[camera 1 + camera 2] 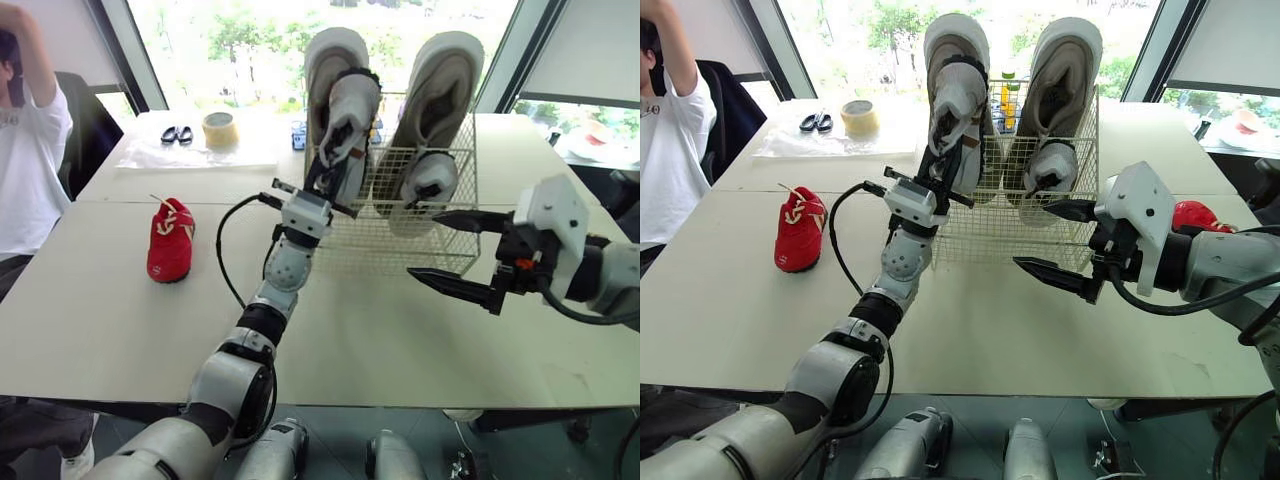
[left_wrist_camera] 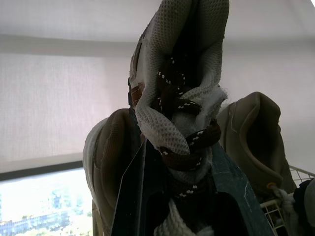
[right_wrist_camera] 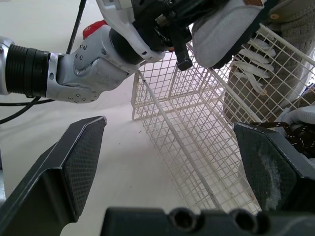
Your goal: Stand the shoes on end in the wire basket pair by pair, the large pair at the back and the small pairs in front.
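Left eye view, read from the left.

- Person in a white T-shirt, seated at the table's far left edge; the tabletop is pale, matte and flat.
- Red shoe: small, smooth upper, white laces, lying flat on the table at 9 o'clock from the wire basket, well apart from it.
- At 10 o'clock from the basket, on a clear crinkled plastic sheet: black-handled scissors and a squat tan tape roll.
- Left gripper: black fingers are clamped on a small mesh shoe, which has white-grey knit mesh and dark brown cord laces flecked with white. The shoe is held on end at the basket's 9 o'clock end, raised above the rim, close in front of the left large shoe.
- Basket: white, thin-wire square grid, rectangular, open-topped.
- Large pair: beige, long oval outlines with pale rims, both stood on end along the back at 12 o'clock, rising well above the rim.
- Second small shoe: same white-grey mesh, upright just in front of the right large shoe.
- Right gripper: pointed black fingers, with cross-hatched pads, are spread wide apart and hold nothing, just off the basket at 4 o'clock.
- Second red shoe: at 3 o'clock from the basket, partly hidden behind the right arm.
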You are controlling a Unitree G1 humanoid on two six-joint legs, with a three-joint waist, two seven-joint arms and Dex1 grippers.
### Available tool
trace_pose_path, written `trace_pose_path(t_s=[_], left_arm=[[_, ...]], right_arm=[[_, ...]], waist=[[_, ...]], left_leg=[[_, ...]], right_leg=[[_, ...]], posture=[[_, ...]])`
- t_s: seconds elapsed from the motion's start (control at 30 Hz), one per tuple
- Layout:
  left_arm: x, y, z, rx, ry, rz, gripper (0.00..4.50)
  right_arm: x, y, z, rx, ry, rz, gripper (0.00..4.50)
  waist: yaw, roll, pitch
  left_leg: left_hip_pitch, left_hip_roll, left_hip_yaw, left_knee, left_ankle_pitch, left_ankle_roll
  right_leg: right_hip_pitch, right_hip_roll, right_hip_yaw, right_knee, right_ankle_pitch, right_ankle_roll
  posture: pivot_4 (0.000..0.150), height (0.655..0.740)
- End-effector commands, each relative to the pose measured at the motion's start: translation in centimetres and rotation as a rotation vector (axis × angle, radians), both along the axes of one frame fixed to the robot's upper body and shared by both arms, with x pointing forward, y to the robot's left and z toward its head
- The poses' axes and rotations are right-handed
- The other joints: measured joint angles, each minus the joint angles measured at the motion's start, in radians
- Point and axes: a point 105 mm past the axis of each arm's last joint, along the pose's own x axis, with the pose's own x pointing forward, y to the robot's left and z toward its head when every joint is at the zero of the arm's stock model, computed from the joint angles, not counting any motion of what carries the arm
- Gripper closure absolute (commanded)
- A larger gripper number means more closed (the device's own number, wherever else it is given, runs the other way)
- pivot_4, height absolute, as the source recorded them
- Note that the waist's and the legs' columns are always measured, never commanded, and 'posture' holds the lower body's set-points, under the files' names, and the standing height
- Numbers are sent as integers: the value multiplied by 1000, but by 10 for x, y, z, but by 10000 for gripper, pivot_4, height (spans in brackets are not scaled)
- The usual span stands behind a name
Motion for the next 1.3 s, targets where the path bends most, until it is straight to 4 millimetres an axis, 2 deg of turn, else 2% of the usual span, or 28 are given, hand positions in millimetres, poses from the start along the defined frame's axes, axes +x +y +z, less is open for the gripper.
trace_pose_path(t_s=[0.03,0.27,0.43,0.67,0.77,0.93,0.97,1.13,1.3], left_arm=[[5,-4,5,21,-15,34,43620],[11,-3,14,9,-32,82,43620],[16,-7,-1,13,48,73,43620],[25,-11,-32,-2,233,15,43620],[25,-10,-39,-5,271,-12,28710],[19,0,-52,-8,299,-71,2869],[18,4,-53,-15,301,-79,600],[12,32,-51,-46,300,-96,600],[-2,61,-36,-64,322,-149,600]], right_arm=[[-1,0,8,-15,-49,6,0],[-2,1,7,-18,-52,6,0],[-3,1,8,-20,-56,3,0],[-3,2,8,-22,-59,3,0],[-2,3,8,-21,-60,3,0],[-1,4,7,-23,-60,3,0],[-1,4,8,-22,-60,4,0],[0,4,7,-22,-58,7,0],[2,4,5,-24,-52,11,0]], waist=[[0,0,0],[2,0,0],[4,0,0],[8,0,-1],[10,1,-3],[12,2,-3],[7,2,-3],[-19,5,-5],[-56,8,-7]], left_leg=[[0,0,0,0,0,0],[0,0,0,0,0,0],[0,-1,0,0,0,0],[0,-1,-1,0,0,1],[1,-1,-1,0,0,1],[11,-1,-2,-1,-2,3],[12,-1,-2,-2,-2,3],[12,-1,-1,-5,-3,4],[15,0,-1,-13,-2,4]], right_leg=[[0,0,0,0,0,0],[0,0,0,0,0,1],[0,0,0,-1,1,1],[2,0,0,-1,1,2],[3,-1,0,-2,1,2],[15,0,-1,-6,1,2],[15,0,-1,-6,1,2],[13,0,1,-7,1,2],[9,0,4,-8,1,2]], posture=[[1500,7400],[1500,7400],[1500,7400],[1500,7400],[1500,7400],[1500,7400],[1500,7400],[1500,7400],[1500,7400]])
